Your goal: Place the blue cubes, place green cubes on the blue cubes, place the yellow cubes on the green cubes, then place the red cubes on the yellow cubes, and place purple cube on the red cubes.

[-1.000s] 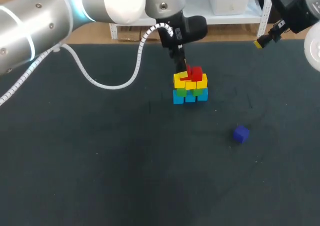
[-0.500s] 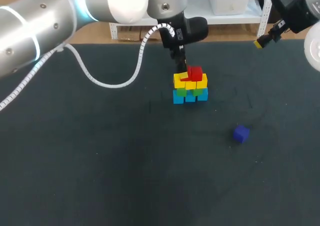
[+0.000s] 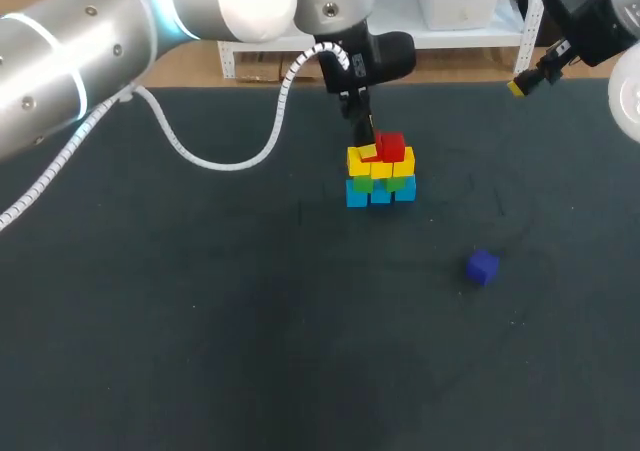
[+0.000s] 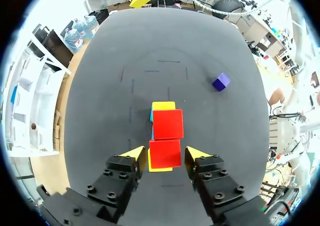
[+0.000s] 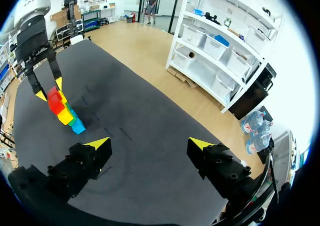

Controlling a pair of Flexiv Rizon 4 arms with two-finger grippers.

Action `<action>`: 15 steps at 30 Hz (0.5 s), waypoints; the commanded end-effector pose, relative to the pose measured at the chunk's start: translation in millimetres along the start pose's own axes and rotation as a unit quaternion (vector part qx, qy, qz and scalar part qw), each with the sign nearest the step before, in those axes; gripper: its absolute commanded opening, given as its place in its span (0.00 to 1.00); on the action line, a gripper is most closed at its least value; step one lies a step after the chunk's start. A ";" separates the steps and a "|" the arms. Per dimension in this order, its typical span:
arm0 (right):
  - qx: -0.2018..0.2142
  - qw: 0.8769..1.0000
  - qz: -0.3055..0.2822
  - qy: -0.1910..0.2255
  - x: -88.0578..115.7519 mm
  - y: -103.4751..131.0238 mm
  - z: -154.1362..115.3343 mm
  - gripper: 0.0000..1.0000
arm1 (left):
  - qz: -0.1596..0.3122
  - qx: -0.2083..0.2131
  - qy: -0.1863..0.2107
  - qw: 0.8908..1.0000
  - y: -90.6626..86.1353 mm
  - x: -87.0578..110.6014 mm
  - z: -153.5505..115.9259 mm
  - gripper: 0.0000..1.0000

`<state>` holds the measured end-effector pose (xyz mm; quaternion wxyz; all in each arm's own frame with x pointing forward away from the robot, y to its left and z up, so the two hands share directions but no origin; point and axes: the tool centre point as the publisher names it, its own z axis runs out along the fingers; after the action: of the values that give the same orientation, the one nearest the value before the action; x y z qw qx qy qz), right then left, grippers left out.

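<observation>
Two red cubes (image 4: pixel 167 124) sit on yellow cubes (image 4: pixel 163 105), the nearer between left gripper's (image 4: pixel 165 154) spread fingers, ungripped; green cubes (image 3: pixel 398 183), blue cubes (image 3: pixel 357 195) beneath; purple cube (image 4: pixel 221 81) well ahead; right gripper (image 5: pixel 150 143) spread wide.

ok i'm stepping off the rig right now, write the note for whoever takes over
Left gripper: open, one tip on each side of the nearer of the red cubes, not clamped on it.
Right gripper: open, empty, away from the stack near the table's far edge.
Done: blue cubes, green cubes, yellow cubes and both red cubes are stacked in that order.
Left: the purple cube lies alone on the table. Set it on the red cubes.
</observation>
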<state>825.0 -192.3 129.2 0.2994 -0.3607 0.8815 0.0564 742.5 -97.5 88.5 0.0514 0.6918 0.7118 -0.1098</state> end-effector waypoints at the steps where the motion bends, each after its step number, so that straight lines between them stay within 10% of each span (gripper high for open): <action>1: -0.002 1.000 0.000 0.000 0.1 -0.5 -0.1 1.00 | 0.001 0.003 0.000 1.000 3.1 -0.5 -1.1 0.62; 3: -0.002 1.000 0.000 0.000 0.1 -0.5 -0.1 1.00 | 0.002 0.003 -0.003 1.000 1.7 0.0 -4.3 0.98; 15: -0.002 1.000 0.000 0.000 0.1 -0.5 -0.1 1.00 | -0.039 -0.023 -0.058 0.997 -7.9 30.1 -49.6 1.00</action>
<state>825.0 -192.2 129.2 0.2994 -0.3607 0.8815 0.0564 755.8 -78.4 122.9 0.0743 0.6609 0.7351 -0.1317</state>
